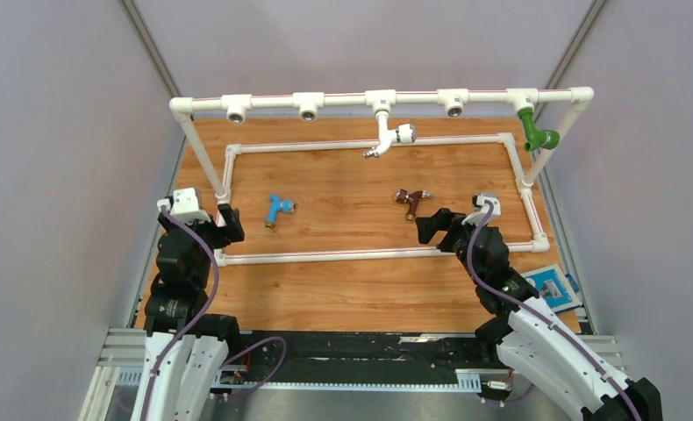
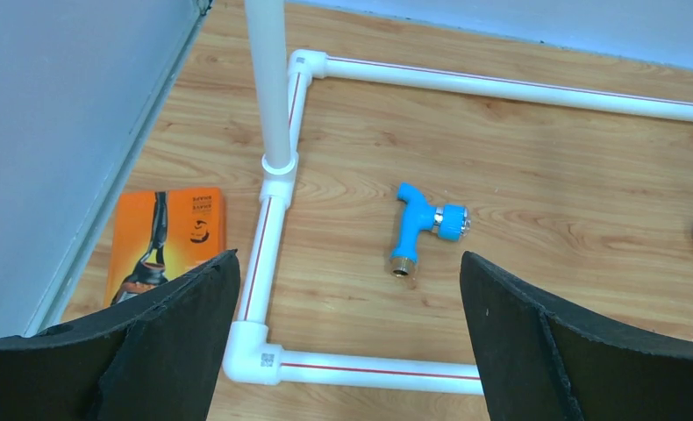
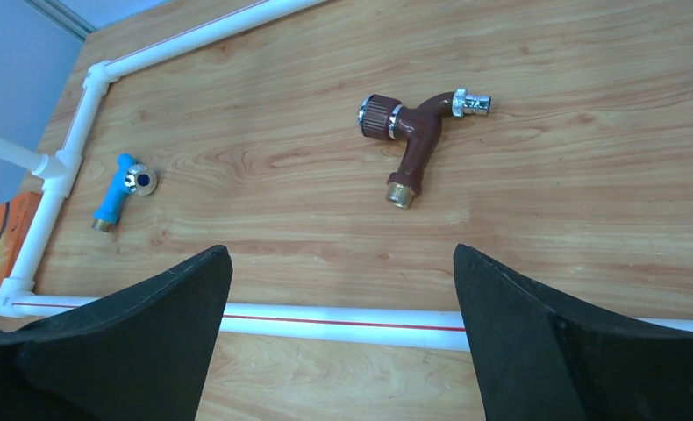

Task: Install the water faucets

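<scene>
A white faucet (image 1: 387, 137) hangs screwed into the middle tee of the raised white pipe frame (image 1: 343, 99). A green faucet (image 1: 536, 132) hangs from the right tee. A light blue faucet (image 1: 278, 209) lies loose on the wooden board; it also shows in the left wrist view (image 2: 420, 226) and the right wrist view (image 3: 115, 195). A dark brown faucet (image 1: 409, 201) lies loose at mid-right, clear in the right wrist view (image 3: 411, 132). My left gripper (image 1: 229, 224) is open and empty above the frame's near left corner (image 2: 253, 355). My right gripper (image 1: 432, 226) is open and empty above the near floor pipe (image 3: 343, 321).
Three tee sockets (image 1: 236, 111) on the top bar stand empty. The floor pipe rectangle (image 1: 369, 253) rings the loose faucets. An orange card (image 2: 163, 239) lies outside the left pipe. A blue-and-white card (image 1: 553, 286) lies at the right edge. Grey walls close both sides.
</scene>
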`<state>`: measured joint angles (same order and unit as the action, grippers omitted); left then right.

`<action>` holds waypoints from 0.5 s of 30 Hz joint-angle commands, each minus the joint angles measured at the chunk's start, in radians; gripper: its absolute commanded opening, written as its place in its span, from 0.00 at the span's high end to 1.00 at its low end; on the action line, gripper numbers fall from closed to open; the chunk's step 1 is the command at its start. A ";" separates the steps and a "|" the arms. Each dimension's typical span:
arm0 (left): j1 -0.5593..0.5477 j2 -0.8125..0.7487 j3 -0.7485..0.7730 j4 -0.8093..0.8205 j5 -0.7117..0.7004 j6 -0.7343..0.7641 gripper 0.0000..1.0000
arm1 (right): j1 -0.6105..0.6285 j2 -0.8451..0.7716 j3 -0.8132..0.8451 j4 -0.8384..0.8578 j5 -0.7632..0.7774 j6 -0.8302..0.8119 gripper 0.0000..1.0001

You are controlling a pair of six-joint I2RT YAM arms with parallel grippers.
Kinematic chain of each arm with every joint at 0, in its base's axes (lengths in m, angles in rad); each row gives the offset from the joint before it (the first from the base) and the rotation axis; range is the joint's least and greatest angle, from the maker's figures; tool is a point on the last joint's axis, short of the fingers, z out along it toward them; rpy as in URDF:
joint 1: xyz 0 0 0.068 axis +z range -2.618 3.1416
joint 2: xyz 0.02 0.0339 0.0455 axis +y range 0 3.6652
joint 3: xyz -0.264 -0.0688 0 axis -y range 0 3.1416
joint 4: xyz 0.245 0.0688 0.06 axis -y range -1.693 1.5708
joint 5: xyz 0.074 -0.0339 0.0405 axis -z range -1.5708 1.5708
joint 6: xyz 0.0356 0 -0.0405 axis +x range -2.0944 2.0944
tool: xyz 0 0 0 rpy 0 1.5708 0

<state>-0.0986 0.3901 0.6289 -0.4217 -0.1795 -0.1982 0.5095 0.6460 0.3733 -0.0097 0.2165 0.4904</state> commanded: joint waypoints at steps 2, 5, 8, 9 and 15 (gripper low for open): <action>-0.016 0.026 -0.005 0.044 0.035 0.009 0.00 | 0.004 0.030 0.026 0.037 0.001 -0.004 0.00; -0.041 0.041 -0.006 0.044 0.038 0.009 0.00 | 0.003 0.037 0.010 0.048 0.026 0.011 0.00; -0.052 0.047 -0.018 0.055 0.055 0.019 0.00 | 0.004 0.044 -0.002 0.085 -0.014 -0.027 0.00; -0.052 0.050 -0.018 0.057 0.057 0.019 0.00 | 0.003 0.052 -0.002 0.097 -0.026 -0.041 0.00; -0.049 0.049 -0.024 0.058 0.072 0.020 0.00 | 0.003 0.156 -0.004 0.143 -0.132 -0.081 0.00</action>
<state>-0.1471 0.4416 0.6067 -0.4065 -0.1356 -0.1951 0.5095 0.7433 0.3672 0.0704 0.1604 0.4423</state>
